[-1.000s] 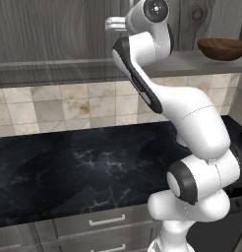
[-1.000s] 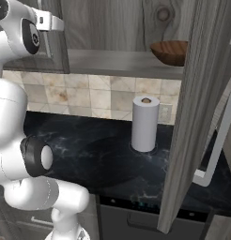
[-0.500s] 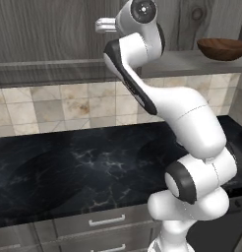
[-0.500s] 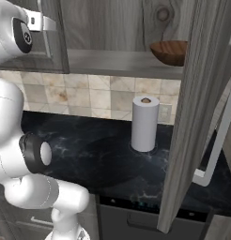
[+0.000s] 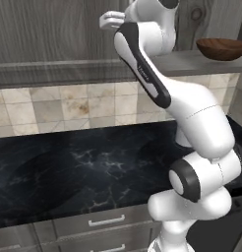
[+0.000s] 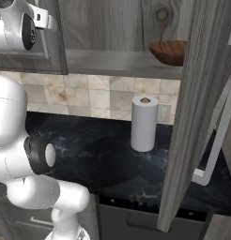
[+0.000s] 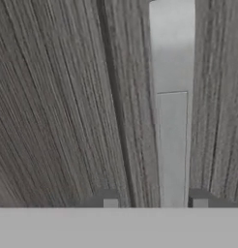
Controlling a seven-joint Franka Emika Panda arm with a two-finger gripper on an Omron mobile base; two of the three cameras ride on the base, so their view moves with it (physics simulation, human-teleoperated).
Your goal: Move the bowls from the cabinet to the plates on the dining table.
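Up at the cabinet (image 7: 58, 97), the gripper (image 7: 155, 202) has its fingertips either side of the pale door handle (image 7: 172, 121), not yet clamped on it. Right of that door, the brown bowl (image 5: 223, 48) sits on the cabinet's shelf (image 6: 117, 63).

Paper towel roll (image 6: 144, 123) stands upright on the black veined counter (image 5: 83, 172), near the back. Behind it, a beige tiled wall (image 5: 69, 106). Grey drawers (image 5: 101, 229) with pale bar handles sit under the counter's front edge. Dark appliance panel (image 6: 131, 218) below, to the right.
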